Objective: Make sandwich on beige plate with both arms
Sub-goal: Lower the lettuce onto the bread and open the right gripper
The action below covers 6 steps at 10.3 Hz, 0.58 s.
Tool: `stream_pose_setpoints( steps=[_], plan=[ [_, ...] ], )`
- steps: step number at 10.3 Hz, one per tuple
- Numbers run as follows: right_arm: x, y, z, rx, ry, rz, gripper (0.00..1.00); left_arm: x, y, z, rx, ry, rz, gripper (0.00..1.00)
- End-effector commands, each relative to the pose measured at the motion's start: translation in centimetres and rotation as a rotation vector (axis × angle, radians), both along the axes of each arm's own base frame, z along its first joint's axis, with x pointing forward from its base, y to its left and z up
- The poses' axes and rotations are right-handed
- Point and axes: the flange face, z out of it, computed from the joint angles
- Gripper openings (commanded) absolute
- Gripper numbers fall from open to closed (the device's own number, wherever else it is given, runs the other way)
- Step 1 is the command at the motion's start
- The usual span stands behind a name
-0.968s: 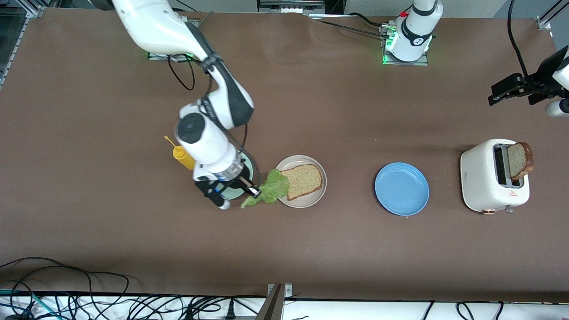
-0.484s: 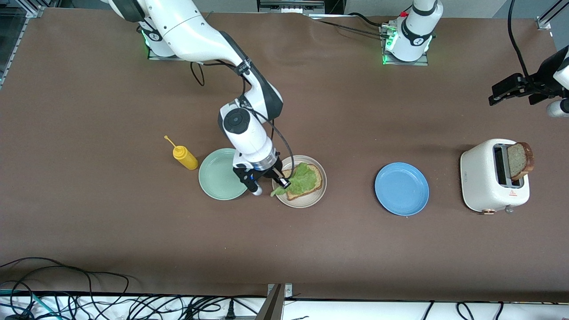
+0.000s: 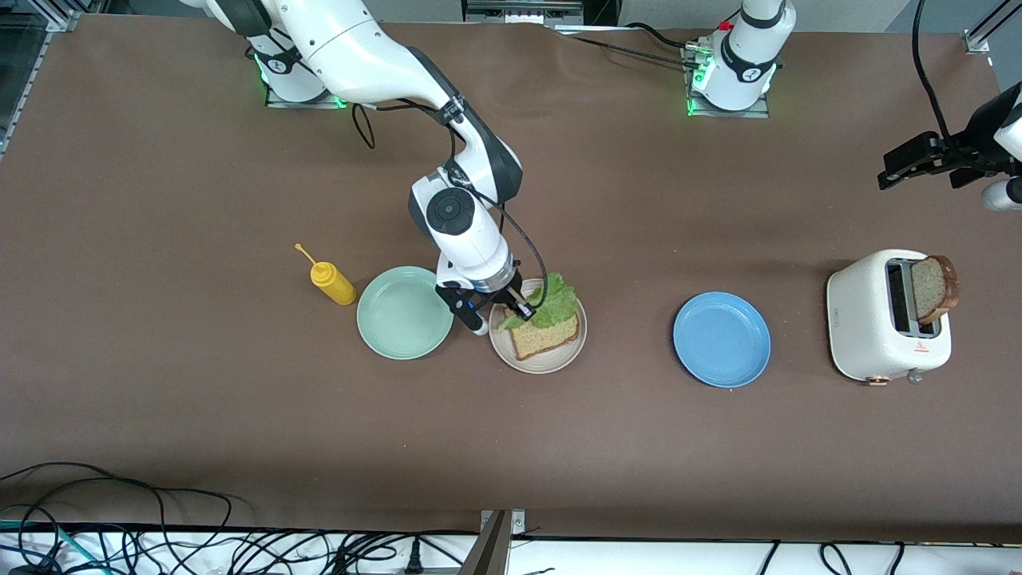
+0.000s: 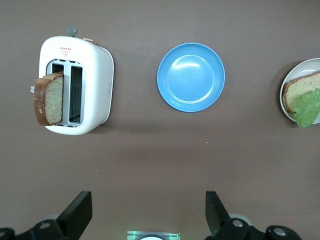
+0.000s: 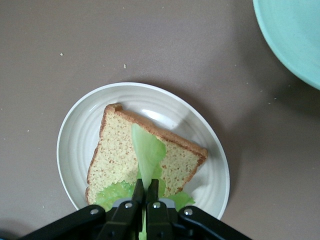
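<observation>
On the table (image 3: pixel 200 415), near the middle: beige plate (image 3: pixel 559 361) beside the green plate (image 3: pixel 391 319), already with one bread slice (image 3: pixel 547 339). Over it, right gripper (image 3: pixel 523 310) pinching the lettuce leaf (image 3: pixel 555 303), not released yet. Toward the left arm's end, toaster (image 3: pixel 866 319) with the second slice (image 3: pixel 930 287), probably last step. Above it, left gripper (image 4: pixel 150 220) spread wide, waiting.

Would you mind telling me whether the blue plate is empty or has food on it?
Empty. The blue plate shows only its bare glossy surface in both the front and left wrist views; it lies between the beige plate and the toaster.
</observation>
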Motion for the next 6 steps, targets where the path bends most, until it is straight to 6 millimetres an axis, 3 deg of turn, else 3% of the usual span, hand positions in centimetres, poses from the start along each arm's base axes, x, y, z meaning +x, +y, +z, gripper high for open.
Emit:
stream_pose_setpoints(
  steps=[1,2,6],
  plan=[
    [1.0,-0.4,0.3,-0.003,-0.002,-0.02,0.86,0.2,0.2,0.3,0.013,-0.007,-0.021,1.0],
    [1.4,-0.8,0.9,-0.009,-0.018,-0.012,1.0,0.2,0.2,0.3,0.013,-0.007,-0.021,1.0],
    [2.7,-2.3,3.3,-0.071,-0.062,0.038,1.0,0.2,0.3,0.3,0.013,-0.007,-0.02,1.0]
  ],
)
